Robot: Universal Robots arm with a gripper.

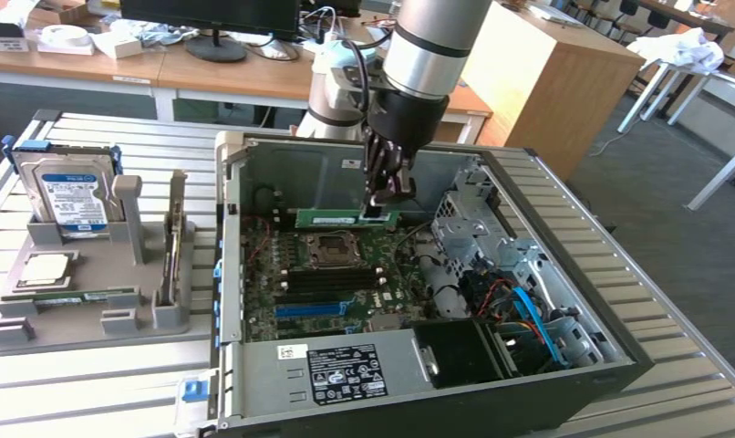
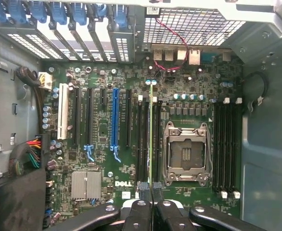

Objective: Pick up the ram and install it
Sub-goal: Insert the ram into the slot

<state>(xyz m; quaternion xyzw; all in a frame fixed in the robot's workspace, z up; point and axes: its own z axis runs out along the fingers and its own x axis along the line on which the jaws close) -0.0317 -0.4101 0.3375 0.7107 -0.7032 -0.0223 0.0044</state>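
gripper [image 1: 380, 208] clamped on the ram [image 1: 337, 219], held on edge above the motherboard [image 1: 343, 292] inside the open case. judgement: square its edge over a memory slot [image 2: 142, 139], then press straight, no tilt.

In the exterior view we see a green ram [image 1: 343, 219] at centre, a silver hard drive [image 1: 73, 196] with a blue-white label at upper left, and a green motherboard [image 2: 131, 166] with a blue slot [image 2: 114, 118].
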